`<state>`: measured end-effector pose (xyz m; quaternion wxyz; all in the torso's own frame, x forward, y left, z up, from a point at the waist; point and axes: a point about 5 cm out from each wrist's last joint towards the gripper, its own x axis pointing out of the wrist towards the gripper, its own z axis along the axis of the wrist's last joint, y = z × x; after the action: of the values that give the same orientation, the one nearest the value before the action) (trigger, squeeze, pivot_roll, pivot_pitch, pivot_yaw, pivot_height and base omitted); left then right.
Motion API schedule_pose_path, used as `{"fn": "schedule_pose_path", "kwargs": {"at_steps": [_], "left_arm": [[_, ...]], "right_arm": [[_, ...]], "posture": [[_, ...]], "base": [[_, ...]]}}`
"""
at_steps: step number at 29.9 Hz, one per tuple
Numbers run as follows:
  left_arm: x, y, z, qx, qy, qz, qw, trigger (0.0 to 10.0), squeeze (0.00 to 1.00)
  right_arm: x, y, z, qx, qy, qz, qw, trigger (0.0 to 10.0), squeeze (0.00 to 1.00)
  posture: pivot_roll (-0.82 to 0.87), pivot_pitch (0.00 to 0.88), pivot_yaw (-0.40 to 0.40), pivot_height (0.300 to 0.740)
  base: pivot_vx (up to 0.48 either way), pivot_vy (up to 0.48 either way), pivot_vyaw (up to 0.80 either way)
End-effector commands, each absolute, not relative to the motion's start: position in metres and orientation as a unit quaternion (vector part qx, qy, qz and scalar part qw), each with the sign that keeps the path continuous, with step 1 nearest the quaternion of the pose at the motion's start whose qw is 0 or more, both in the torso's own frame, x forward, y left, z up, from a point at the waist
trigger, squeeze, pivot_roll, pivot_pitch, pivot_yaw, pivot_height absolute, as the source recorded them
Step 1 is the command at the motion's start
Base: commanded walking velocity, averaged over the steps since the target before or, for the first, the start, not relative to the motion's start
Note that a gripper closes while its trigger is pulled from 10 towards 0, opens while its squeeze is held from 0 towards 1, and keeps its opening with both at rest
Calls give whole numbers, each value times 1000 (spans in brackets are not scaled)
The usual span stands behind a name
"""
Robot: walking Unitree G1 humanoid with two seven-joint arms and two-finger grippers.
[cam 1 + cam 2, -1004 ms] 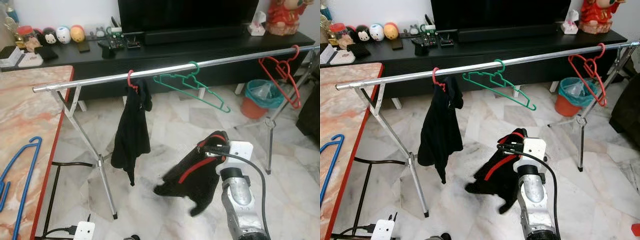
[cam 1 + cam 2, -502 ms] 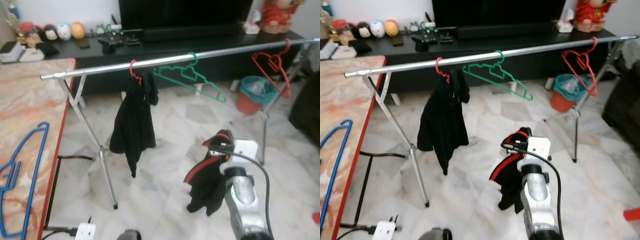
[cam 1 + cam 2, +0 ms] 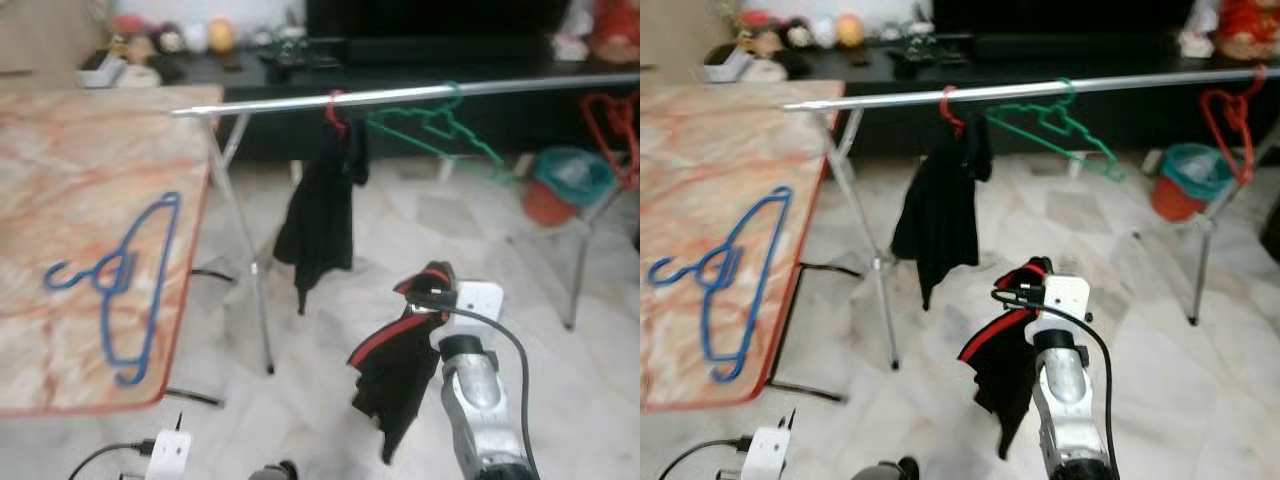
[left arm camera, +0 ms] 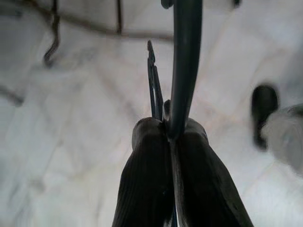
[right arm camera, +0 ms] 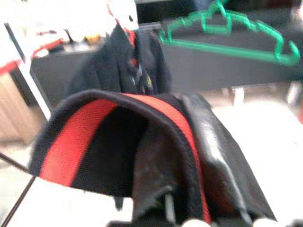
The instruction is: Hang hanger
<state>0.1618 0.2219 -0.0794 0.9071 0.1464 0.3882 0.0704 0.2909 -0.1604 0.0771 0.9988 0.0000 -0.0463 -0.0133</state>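
Both head views look forward and down, sharing the far rail [image 3: 400, 96] and left counter [image 3: 90, 200]. Each wrist view looks closely along its own fingers.

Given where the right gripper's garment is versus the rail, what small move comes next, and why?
Probably keep the right gripper low and carry it left, toward the table with the blue hanger: its black-and-red garment dangles well below the rail, with no hanger in it yet.

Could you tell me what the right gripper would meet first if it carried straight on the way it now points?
Probably the black garment hanging from the rail. The right gripper, shut on a black-and-red garment, points toward it, with the green hanger just to one side. Depth is uncertain.
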Motion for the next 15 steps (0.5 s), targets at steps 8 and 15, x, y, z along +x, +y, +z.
{"fn": "schedule_pose_path", "kwargs": {"at_steps": [8, 15], "left_arm": [[147, 222, -86, 150, 411, 66, 897, 10000, 0], [147, 221, -86, 150, 412, 64, 896, 10000, 0]], "right_arm": [[290, -162, 79, 1, -52, -18, 998, 10000, 0], [290, -165, 79, 10, -53, -26, 998, 10000, 0]], "posture": [[51, 97, 12, 740], [48, 95, 12, 740]], "base": [[-125, 0, 660], [-34, 0, 0]]}}
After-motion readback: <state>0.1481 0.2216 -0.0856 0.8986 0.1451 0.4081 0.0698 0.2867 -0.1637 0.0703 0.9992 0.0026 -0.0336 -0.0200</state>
